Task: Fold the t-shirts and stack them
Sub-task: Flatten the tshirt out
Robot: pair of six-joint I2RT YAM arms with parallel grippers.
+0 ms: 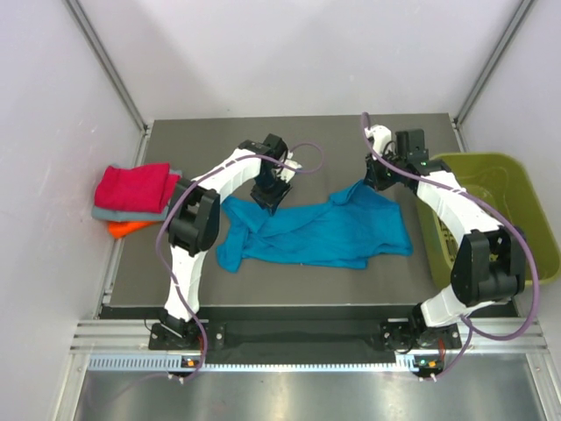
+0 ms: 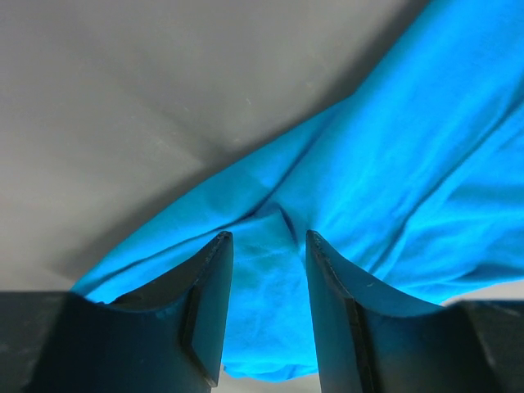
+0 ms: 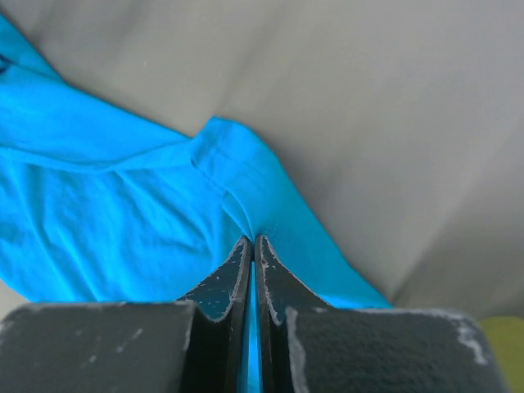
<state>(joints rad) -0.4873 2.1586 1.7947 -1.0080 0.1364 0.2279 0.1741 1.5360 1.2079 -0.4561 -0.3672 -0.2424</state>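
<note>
Pale lilac walls (image 1: pixel 263 53), dark grey tabletop (image 1: pixel 307 289), aluminium rail (image 1: pixel 114 338) at near edge

Teal-blue t-shirt (image 1: pixel 324 232): unfolded and rumpled, lying crosswise at the middle of the surface (image 1: pixel 289 285). Its far right part rises into a peak, and its near left part is creased and bunched. Folded stack at the surface's left edge: magenta-red t-shirt (image 1: pixel 133 187) on top, grey t-shirt (image 1: pixel 110 213) beneath, orange t-shirt (image 1: pixel 127 228) lowest, jutting nearward.
</note>
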